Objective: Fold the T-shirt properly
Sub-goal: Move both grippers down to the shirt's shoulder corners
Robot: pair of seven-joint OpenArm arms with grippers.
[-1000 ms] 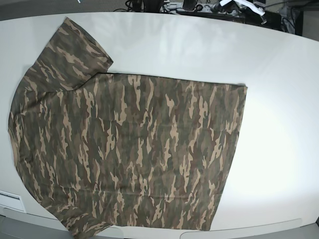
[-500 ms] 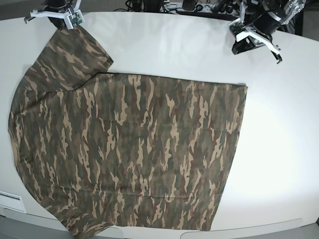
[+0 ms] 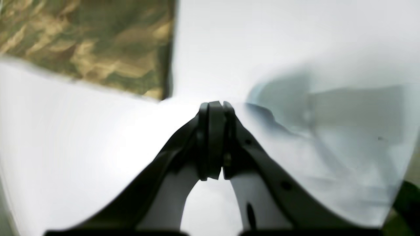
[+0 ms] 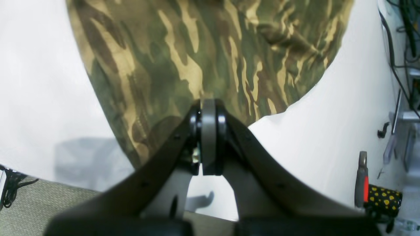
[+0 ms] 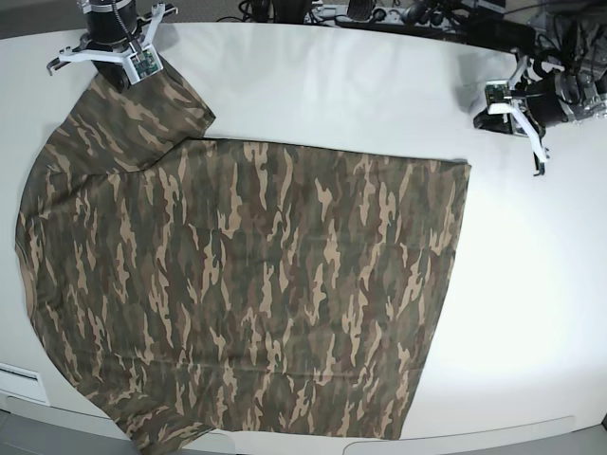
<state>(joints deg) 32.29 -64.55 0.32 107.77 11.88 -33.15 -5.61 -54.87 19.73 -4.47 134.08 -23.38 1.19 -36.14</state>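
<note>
- Reaching begins: right gripper (image 4: 208,137), shut and empty, hovers over the shirt's (image 5: 247,284) far-left sleeve.
- Left gripper (image 3: 215,141), narrow and empty, hangs over bare worktop (image 5: 531,284).
- Open both wide before pinching cloth.

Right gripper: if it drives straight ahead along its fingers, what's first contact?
Probably the T-shirt. In the wrist view the right gripper, jaws together, points right at the sleeve's camouflage cloth, with nothing between. Its height above the cloth is unclear.
</note>
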